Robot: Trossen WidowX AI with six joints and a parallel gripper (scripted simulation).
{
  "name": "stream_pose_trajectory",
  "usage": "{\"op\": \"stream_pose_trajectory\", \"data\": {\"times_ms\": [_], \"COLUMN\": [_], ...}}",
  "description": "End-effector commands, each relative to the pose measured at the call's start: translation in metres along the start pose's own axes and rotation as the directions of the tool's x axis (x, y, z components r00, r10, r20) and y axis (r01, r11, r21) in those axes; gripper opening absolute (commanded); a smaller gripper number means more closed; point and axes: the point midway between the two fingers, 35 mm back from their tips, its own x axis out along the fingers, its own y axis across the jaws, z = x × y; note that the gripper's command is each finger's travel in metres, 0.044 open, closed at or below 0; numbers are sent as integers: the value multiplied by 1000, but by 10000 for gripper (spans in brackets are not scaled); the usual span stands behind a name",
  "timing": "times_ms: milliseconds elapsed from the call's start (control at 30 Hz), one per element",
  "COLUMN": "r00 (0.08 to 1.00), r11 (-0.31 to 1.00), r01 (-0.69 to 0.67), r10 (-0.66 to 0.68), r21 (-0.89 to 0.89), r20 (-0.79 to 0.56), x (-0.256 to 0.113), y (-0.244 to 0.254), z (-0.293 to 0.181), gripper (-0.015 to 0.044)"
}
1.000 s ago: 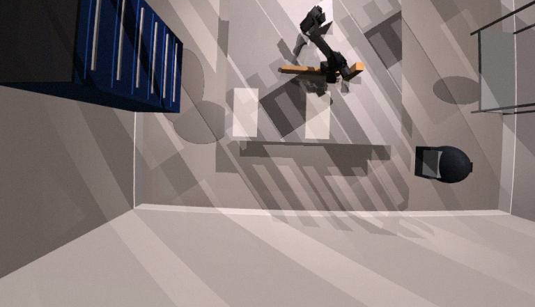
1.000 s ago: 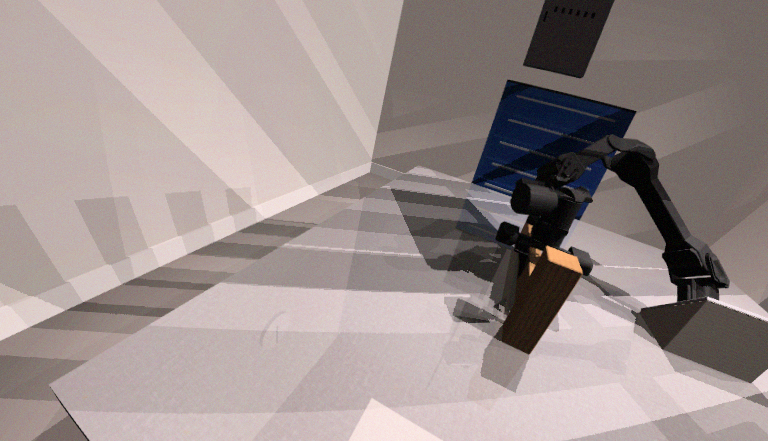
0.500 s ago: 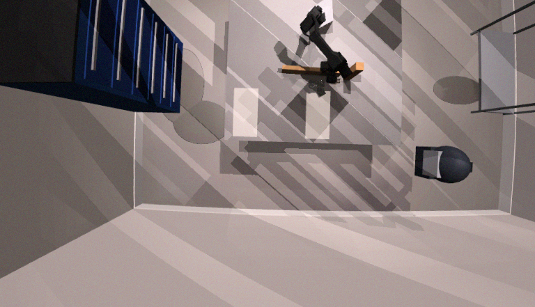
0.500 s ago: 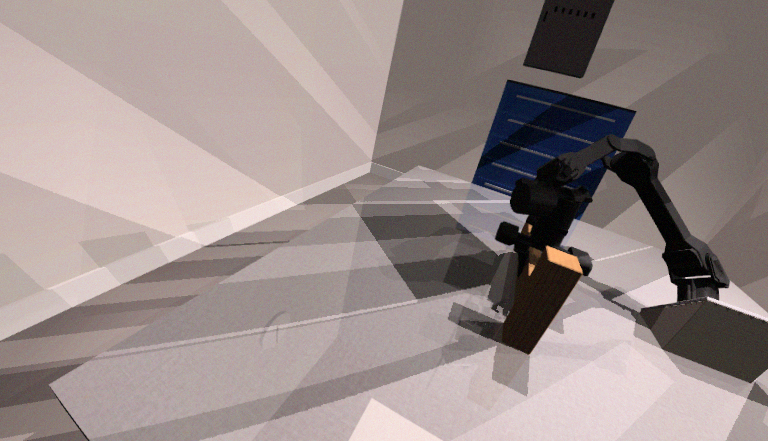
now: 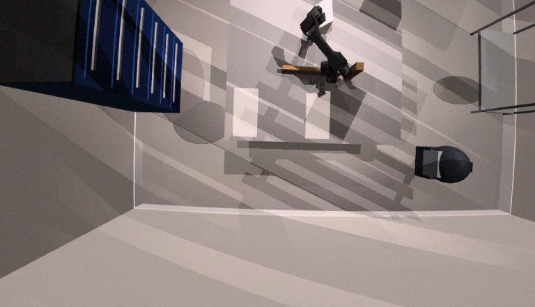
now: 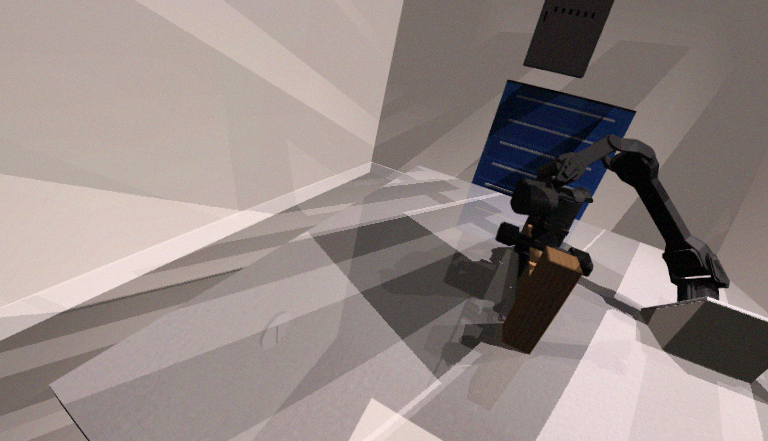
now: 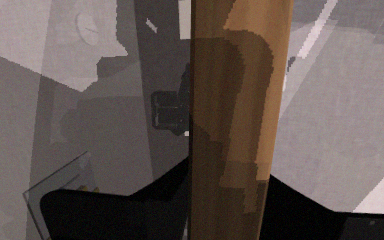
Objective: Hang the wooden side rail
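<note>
The wooden side rail runs left to right in the top view. Only slivers of wood show behind the gripper in the exterior view. My gripper is shut on the rail, close to its post end; the rail passes between the black fingers in the wrist view. The wooden headboard post stands just right of the gripper in the top view and upright in front of it in the exterior view. The hooks, pins and slot are hidden, so I cannot tell whether the hooks sit on the pins. Far-end table contact is unclear.
Two pale rectangles lie on the table in front of the rail. The arm's base stands beside a light slanted panel. A blue drawer cabinet and a dark helmet-like object are farther off.
</note>
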Motion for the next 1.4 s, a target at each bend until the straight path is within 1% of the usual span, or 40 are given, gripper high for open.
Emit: {"op": "stream_pose_trajectory", "data": {"times_ms": [0, 1367], "r00": [1000, 1000], "r11": [1000, 1000], "r01": [-11, -12], "r10": [11, 12], "r21": [-2, -2], "r20": [-6, -6], "x": [-4, -4], "y": [0, 0], "z": [-4, -8], "gripper": [0, 0]}}
